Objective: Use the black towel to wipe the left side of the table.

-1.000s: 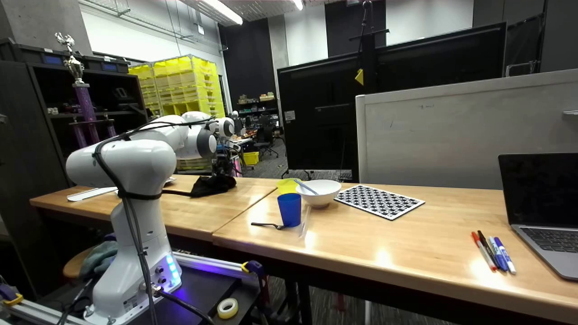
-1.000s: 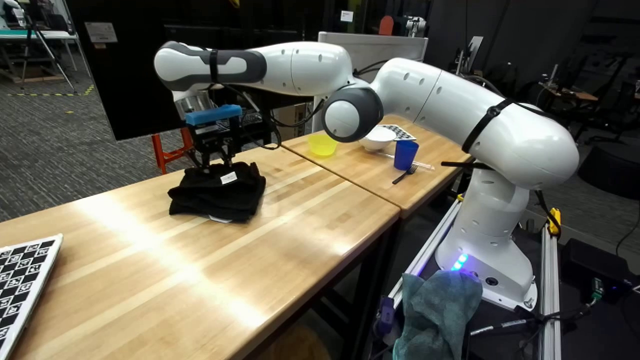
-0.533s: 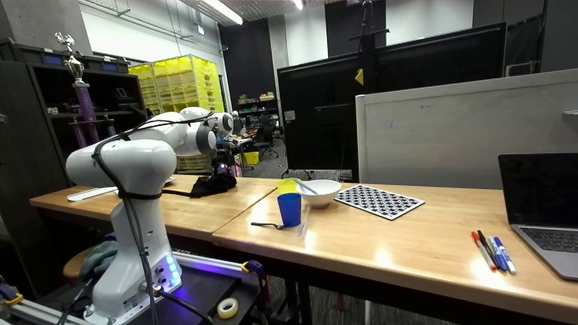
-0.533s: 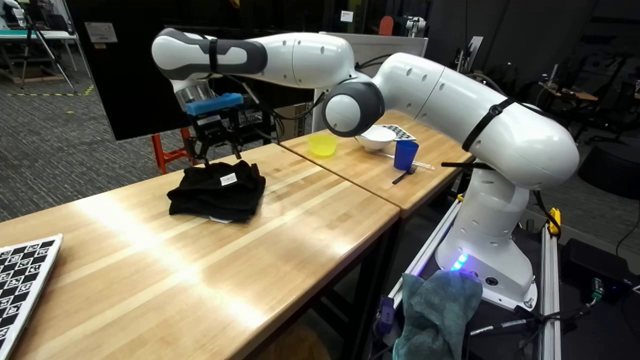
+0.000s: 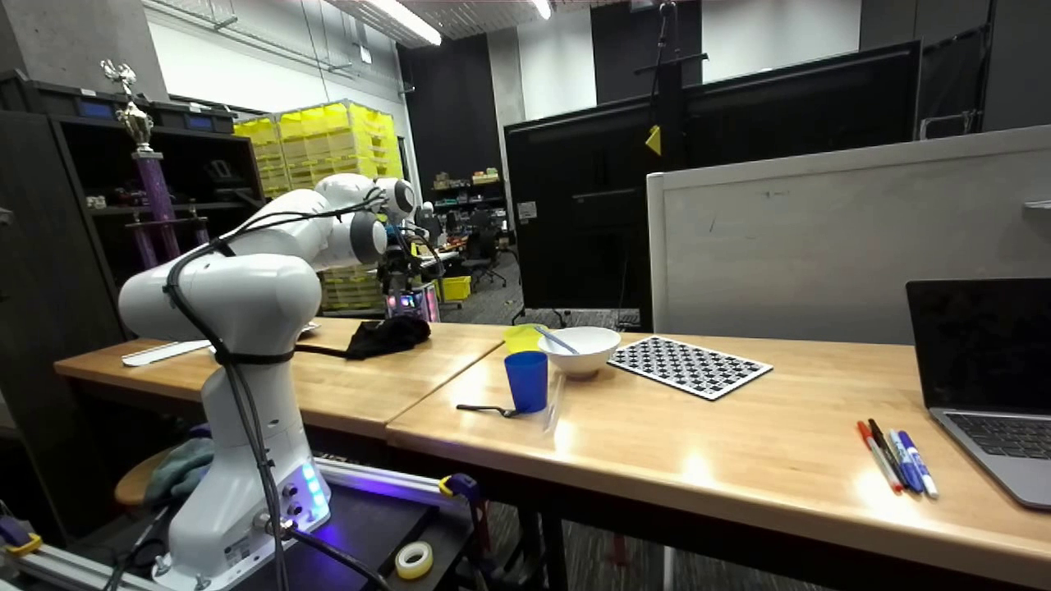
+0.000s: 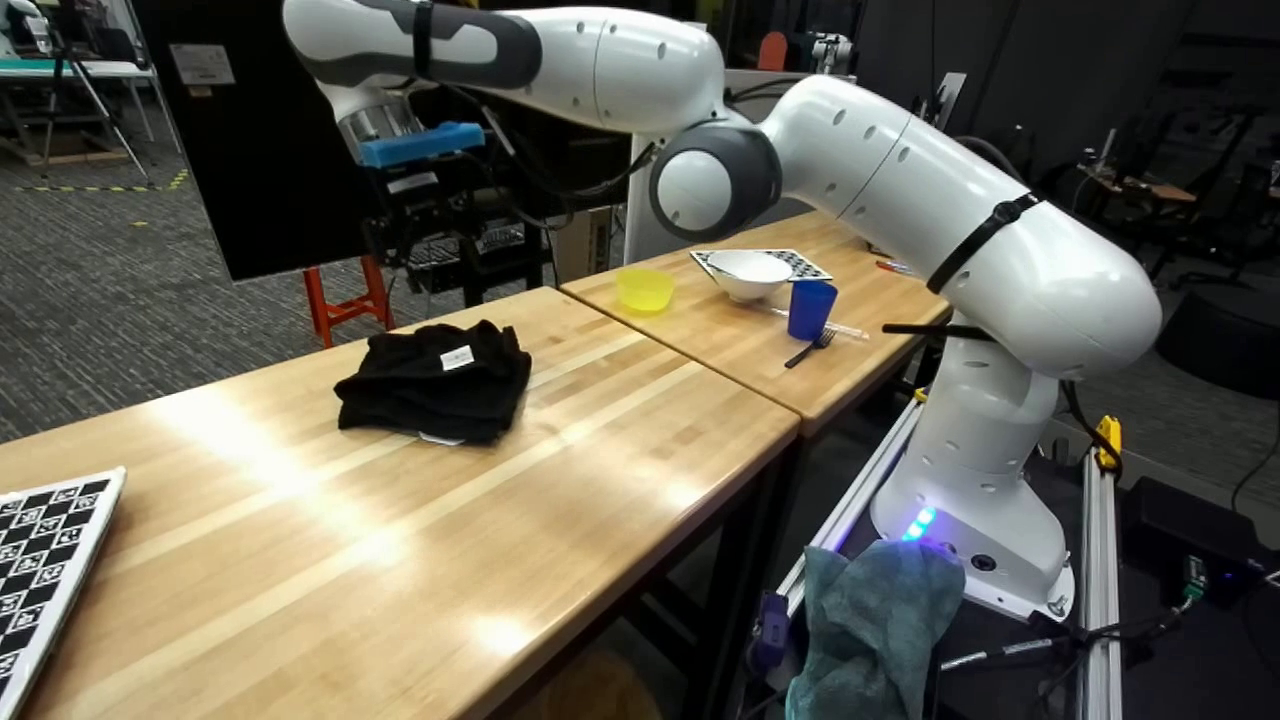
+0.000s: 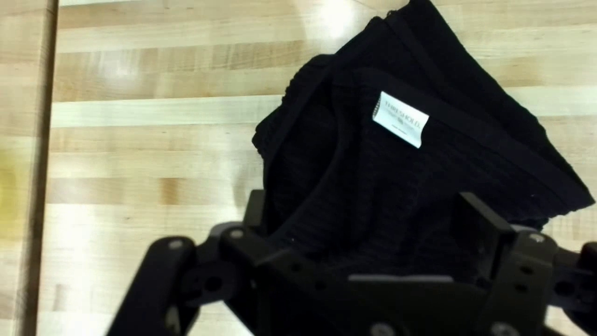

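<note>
The black towel (image 6: 435,390) lies in a loosely folded heap on the wooden table (image 6: 330,560), its white label facing up. An exterior view from across the room shows the same towel (image 5: 390,336) at the far side of the left tabletop. My gripper (image 6: 443,280) hangs above it, clear of the cloth. From the wrist, the gripper (image 7: 366,210) stands open, fingers wide apart, with the towel (image 7: 401,172) below and nothing held between them. The lower part of the towel is hidden behind the gripper body in the wrist view.
A checkered board (image 6: 50,560) lies at the near left end of the table. Across the seam between tabletops are a yellow bowl (image 6: 645,290), a white bowl (image 6: 750,275), a blue cup (image 6: 811,310) and a fork (image 6: 810,348). Pens (image 5: 899,460) and a laptop (image 5: 985,353) stand farther along.
The gripper has let go of the towel and opened, and the arm has lifted up away from it. The towel has stayed where it lay.
</note>
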Motion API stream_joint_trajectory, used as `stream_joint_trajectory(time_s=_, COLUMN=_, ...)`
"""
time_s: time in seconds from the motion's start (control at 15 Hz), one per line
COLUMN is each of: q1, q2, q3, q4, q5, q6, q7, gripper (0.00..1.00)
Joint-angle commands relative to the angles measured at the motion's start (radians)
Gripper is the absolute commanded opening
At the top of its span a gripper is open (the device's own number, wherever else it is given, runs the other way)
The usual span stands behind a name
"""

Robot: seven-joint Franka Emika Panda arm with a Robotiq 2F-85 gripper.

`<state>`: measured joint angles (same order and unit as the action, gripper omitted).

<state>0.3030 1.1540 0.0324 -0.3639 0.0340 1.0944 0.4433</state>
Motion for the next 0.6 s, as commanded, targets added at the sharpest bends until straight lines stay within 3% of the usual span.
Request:
stream_joint_trajectory(time_s=0.0, q1=0.013, q2=-0.067, q3=0.0, q4=-0.009, q5=0.003, q6=-0.032, q7=0.013, gripper=1.0)
stream_joint_trajectory(time_s=0.53, q1=0.038, q2=-0.174, q3=0.015, q4=-0.012, q5=0.03, q6=-0.074, q7=0.085, gripper=1.0)
